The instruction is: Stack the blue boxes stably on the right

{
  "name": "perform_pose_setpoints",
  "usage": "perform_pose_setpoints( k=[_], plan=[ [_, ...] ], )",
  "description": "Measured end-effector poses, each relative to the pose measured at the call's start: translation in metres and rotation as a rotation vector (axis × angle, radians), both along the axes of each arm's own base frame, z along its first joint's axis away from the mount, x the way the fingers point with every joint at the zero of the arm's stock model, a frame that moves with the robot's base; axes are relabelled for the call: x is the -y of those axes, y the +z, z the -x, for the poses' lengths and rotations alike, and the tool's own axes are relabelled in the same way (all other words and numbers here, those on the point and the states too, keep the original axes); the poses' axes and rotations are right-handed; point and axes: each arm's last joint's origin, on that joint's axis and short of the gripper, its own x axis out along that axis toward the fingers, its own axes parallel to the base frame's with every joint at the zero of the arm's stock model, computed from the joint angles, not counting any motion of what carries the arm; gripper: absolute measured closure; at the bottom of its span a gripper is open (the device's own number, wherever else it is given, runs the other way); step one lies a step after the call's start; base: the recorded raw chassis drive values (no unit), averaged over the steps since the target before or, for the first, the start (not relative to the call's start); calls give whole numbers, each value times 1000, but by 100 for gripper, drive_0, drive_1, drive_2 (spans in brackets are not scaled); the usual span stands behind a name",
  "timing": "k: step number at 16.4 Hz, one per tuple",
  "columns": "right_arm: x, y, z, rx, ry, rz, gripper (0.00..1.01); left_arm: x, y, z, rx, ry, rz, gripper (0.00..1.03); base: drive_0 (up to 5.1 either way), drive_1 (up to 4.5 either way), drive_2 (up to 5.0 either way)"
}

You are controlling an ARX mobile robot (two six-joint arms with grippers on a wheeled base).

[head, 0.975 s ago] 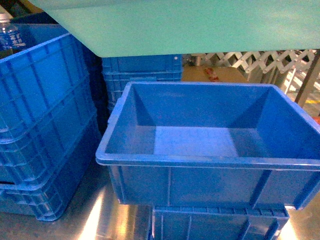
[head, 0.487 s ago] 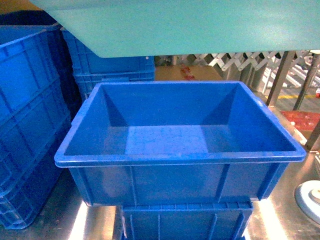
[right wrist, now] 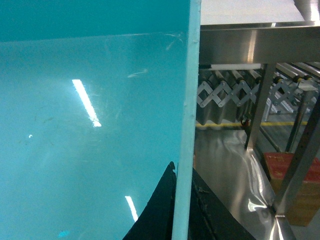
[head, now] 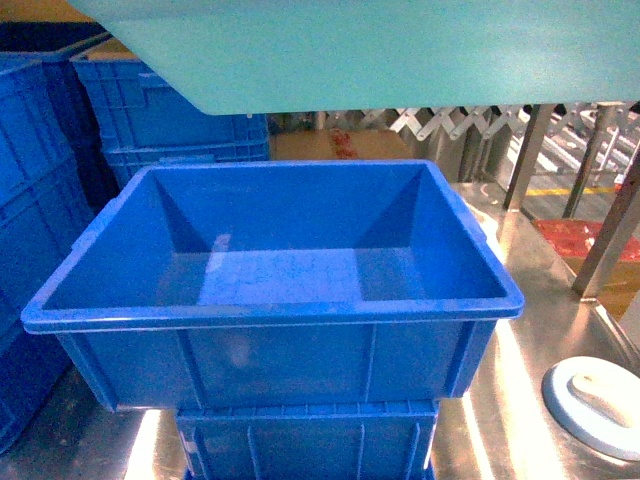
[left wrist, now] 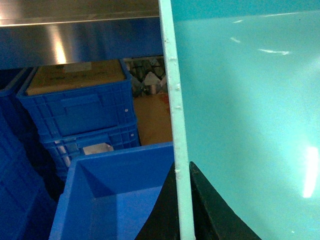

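While both arms hold the light turquoise box (head: 380, 50) aloft, it hangs above the royal blue box (head: 270, 290), well clear of it. The left tool (left wrist: 181, 210) is clenched on the turquoise rim, one dark finger on each side of the edge; the right tool (right wrist: 181, 210) grips the opposite rim the same way. The royal blue box sits open-topped on a ribbed dark-blue crate (head: 310, 440), on the steel table (head: 520, 380). More ribbed crates (head: 165, 110) stand stacked behind and left. A white round lid (head: 598, 405) lies on the table at the right.
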Motion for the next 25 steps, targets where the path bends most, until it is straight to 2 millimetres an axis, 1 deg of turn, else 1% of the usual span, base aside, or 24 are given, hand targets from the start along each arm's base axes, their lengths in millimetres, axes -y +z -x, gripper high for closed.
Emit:
perform_pose_setpoints(
  k=[8, 20, 25],
  plan=[
    [-1, 0, 0, 2, 3, -1, 94, -2, 0, -1, -1, 11, 0, 101, 52, 52, 52],
    [0, 2, 1, 8, 2, -4, 94, -2, 1, 0, 4, 6, 3, 101, 2, 431, -427],
    [-1, -2, -1, -12, 2, -2, 94, -1, -1, -1, -5, 10, -3, 101, 7, 436, -422]
  ],
)
